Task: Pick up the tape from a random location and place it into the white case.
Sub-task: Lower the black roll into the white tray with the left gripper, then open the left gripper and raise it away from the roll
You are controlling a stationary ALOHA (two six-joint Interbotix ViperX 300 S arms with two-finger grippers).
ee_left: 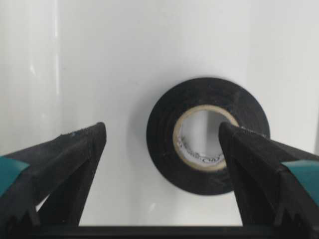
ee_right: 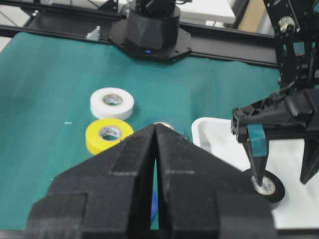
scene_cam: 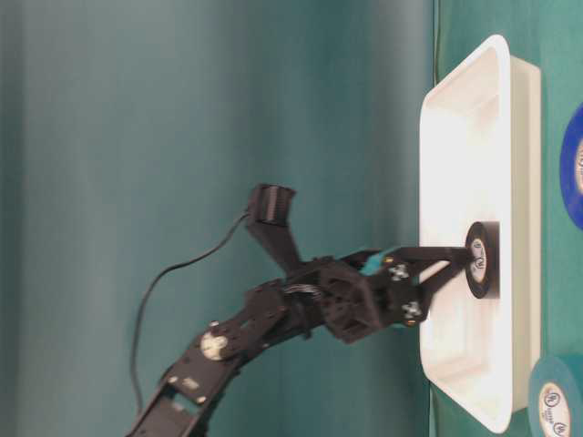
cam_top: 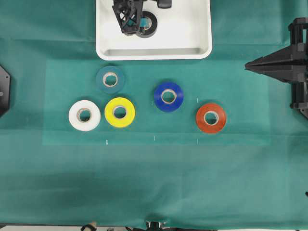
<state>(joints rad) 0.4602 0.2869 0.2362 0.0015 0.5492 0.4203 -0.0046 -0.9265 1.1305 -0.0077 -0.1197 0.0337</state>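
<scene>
Inside the white case [cam_top: 192, 29], the tape [ee_left: 207, 134] lies flat, one spread jaw in its core.

Four views, one shared area: the white case [cam_top: 108, 29].
Overhead looks straight down on the bench [cam_top: 154, 183]; table-level sits low and rotated sideways; left wrist close above the tape [ee_left: 207, 134]; right wrist looks across from afar.

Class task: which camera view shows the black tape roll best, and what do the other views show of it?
The left wrist view: the black tape roll fills it, core visible. Overhead, the left claw partly covers it; table-level shows it at a slant; right wrist shows it small.
</scene>
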